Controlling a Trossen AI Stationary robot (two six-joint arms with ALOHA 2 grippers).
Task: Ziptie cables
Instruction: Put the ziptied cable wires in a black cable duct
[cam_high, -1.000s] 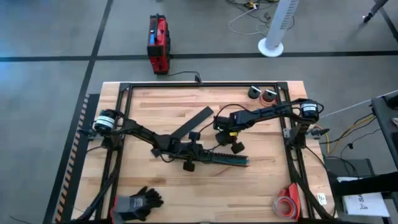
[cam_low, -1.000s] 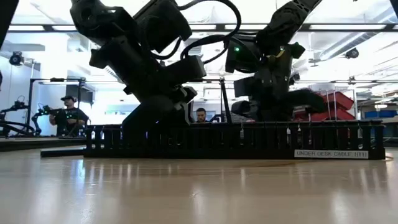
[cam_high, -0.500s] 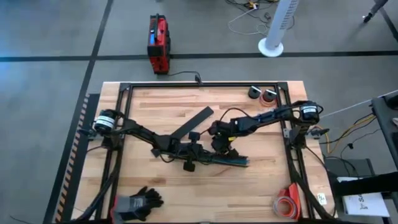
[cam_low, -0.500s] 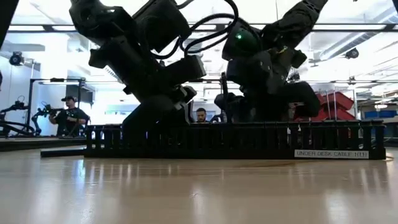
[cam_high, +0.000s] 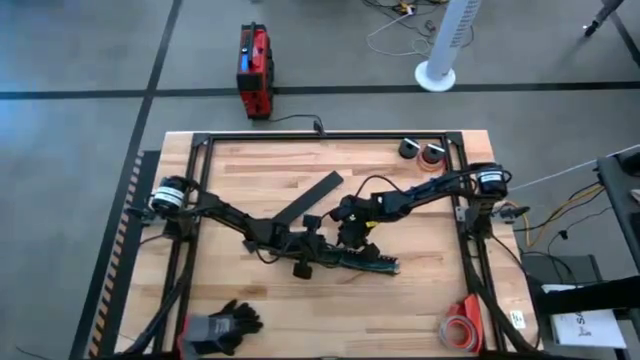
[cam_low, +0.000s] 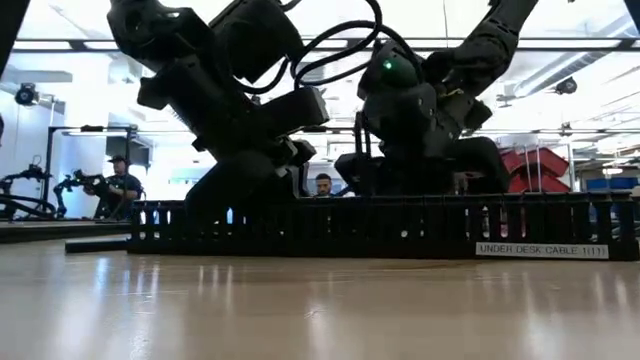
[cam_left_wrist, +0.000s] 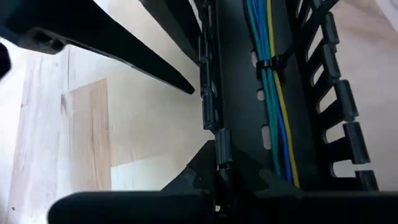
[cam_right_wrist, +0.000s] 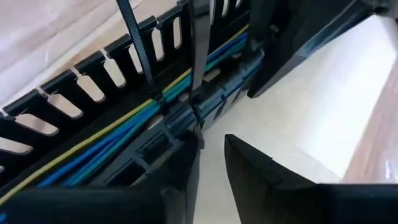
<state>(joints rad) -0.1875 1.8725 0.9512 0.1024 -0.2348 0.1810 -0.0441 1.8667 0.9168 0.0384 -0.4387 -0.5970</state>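
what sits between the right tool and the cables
In the right wrist view, only the slotted tray's side wall separates the right tool from the cables.

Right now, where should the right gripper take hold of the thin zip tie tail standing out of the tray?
Pinch the zip tie tail on its free upper length, coming from above. That part stands clear of the slotted tray, while its foot is wrapped around the cables down between the tray walls.
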